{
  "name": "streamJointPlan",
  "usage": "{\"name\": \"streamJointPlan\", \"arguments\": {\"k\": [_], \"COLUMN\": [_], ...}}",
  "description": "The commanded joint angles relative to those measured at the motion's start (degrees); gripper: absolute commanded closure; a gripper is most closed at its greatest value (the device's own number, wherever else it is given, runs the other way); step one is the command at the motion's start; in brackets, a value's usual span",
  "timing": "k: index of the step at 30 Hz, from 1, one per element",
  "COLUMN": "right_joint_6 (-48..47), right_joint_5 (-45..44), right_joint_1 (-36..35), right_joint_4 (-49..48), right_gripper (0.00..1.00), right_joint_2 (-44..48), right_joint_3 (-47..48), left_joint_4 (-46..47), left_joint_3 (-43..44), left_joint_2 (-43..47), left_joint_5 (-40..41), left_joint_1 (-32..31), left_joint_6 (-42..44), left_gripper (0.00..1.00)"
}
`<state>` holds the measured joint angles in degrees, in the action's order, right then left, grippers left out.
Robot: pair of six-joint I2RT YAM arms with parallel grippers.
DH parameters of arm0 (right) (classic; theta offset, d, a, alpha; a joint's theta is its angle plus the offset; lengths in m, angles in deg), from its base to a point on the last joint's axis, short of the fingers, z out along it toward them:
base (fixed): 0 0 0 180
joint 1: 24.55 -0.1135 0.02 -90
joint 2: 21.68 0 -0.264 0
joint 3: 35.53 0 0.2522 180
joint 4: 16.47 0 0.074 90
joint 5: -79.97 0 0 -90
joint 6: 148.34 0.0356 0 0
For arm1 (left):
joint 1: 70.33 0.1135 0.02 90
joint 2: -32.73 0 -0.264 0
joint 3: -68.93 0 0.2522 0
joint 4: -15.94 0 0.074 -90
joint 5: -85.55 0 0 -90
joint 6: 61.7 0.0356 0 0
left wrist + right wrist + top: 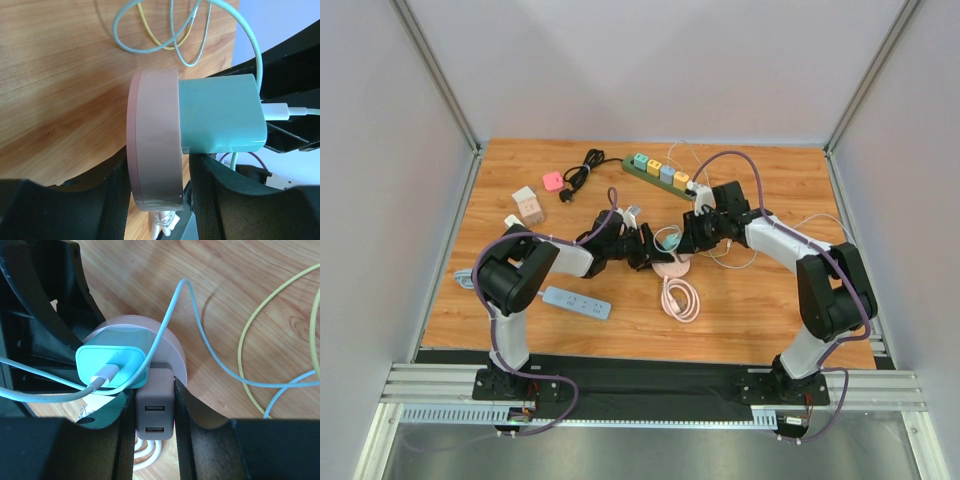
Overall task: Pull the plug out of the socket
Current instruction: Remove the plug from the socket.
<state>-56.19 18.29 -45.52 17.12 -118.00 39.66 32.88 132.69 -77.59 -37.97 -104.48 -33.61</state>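
Observation:
A round pink socket (155,140) carries a teal plug (220,115) with a white cable, and beside it a mauve USB plug (154,412). My left gripper (160,200) is part open around the socket's rim, one finger by each flat face. My right gripper (154,440) is shut on the mauve USB plug, which still sits against the socket (172,347) next to the teal plug (112,367). In the top view both grippers, left (645,250) and right (690,235), meet over the socket (670,268) at mid-table.
The socket's coiled pink cable (680,298) lies just in front. Loose blue, yellow and white cables (740,250) lie around. A green power strip (660,175) is behind, a blue strip (575,302) front left, and small cubes (530,208) and a black cord (582,170) back left.

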Motion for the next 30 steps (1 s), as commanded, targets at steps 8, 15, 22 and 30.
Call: {"name": "streamJointPlan", "arguments": {"k": [8,15,22,30], "right_joint_6": [3.82,4.26,3.12,-1.89], "right_joint_5": [5.88,2.72,-8.18,0.23], "right_joint_1": [2.16,0.07,-6.1,0.82], "right_joint_4": [-4.8,-4.63,-5.95,-2.87], "right_gripper": [1.0,1.0,1.0,1.0], "right_joint_2": [1.74,4.72,8.6,7.19], "right_joint_3": [-0.26,-1.22,-2.63,-1.57], "left_joint_4": [6.74,1.4,-6.79,-1.63], "left_joint_3": [1.33,1.15,2.3,-1.65], "left_joint_2": [-1.39,-2.0,-1.3,0.63], "left_joint_5": [-1.02,0.99,5.3,3.64], "left_joint_1": [-0.48,-0.48,-0.48,1.28], "left_joint_6": [-2.51,-2.34,0.38,1.88], "left_gripper": [0.86,1.0,1.0,1.0]}}
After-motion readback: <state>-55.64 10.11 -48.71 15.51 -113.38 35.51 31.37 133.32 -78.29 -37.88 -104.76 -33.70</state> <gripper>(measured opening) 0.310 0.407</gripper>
